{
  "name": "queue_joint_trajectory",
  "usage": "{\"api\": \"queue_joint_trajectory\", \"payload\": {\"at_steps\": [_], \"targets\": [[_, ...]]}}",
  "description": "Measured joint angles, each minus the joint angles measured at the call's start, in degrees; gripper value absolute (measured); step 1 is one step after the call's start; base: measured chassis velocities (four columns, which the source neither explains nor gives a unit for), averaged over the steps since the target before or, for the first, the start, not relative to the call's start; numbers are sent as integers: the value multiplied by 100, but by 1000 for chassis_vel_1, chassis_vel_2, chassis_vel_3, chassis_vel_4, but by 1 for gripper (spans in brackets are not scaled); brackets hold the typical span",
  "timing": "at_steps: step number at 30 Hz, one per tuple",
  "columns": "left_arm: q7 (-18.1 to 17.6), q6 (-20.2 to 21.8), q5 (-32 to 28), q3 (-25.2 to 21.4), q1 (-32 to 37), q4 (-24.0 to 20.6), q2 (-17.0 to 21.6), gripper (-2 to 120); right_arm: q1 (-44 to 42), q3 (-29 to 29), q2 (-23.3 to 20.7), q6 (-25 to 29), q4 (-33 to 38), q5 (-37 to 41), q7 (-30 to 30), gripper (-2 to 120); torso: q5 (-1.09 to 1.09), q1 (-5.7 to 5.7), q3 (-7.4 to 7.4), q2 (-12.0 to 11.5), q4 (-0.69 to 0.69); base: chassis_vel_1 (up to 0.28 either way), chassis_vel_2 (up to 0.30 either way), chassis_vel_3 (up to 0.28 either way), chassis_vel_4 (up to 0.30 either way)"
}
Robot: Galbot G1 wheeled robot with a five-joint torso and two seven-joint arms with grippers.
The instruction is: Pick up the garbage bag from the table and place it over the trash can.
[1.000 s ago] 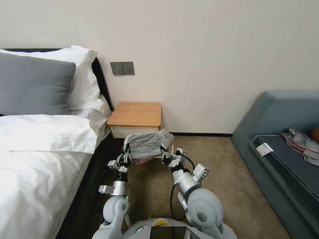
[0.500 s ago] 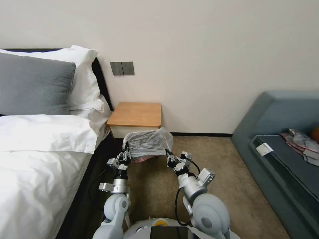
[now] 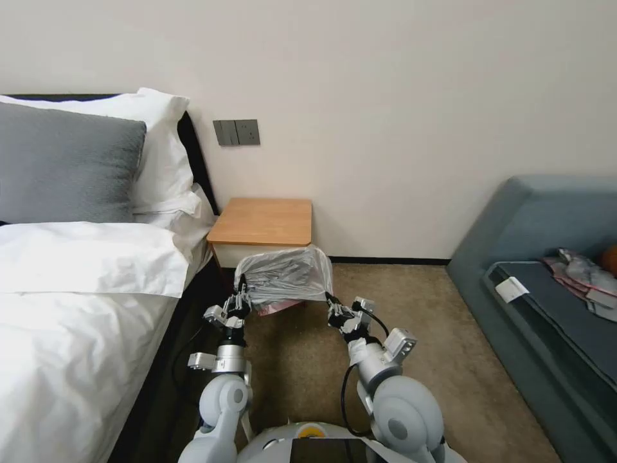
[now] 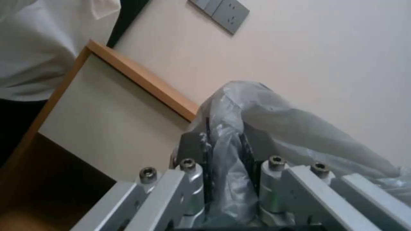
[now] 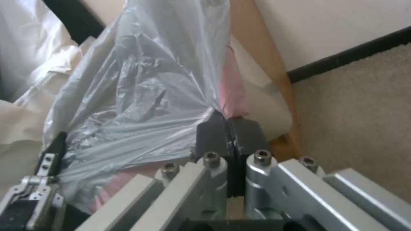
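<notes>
Bag stretched between two claws, just before the surface (image 3: 263,222).
Left claw (image 3: 239,301) at 9 o'clock and right claw (image 3: 331,307) at 3 o'clock each pinch the garbage bag (image 3: 286,276): light, limp, slippery film; hold at the rim.

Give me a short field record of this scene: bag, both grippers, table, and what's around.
bag: held spread between both grippers, in front of the table
left gripper: shut on the bag's left edge
right gripper: shut on the bag's right edge
table: top bare, against the wall
bed: to the robot's left
sofa: to its right
</notes>
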Motion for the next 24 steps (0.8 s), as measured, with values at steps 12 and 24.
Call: {"api": "queue_joint_trajectory", "payload": {"at_steps": [12, 24], "targets": [[-204, 321, -514, 46, 52, -176, 83, 11, 92, 56, -211, -17, -161, 13, -65, 0, 0, 0, 0, 0, 0, 0, 0, 0, 0], [-238, 623, -963, 46, 98, -339, 189, 11, 172, 211, -464, 38, -372, -245, -155, 0, 0, 0, 0, 0, 0, 0, 0, 0, 0]]}}
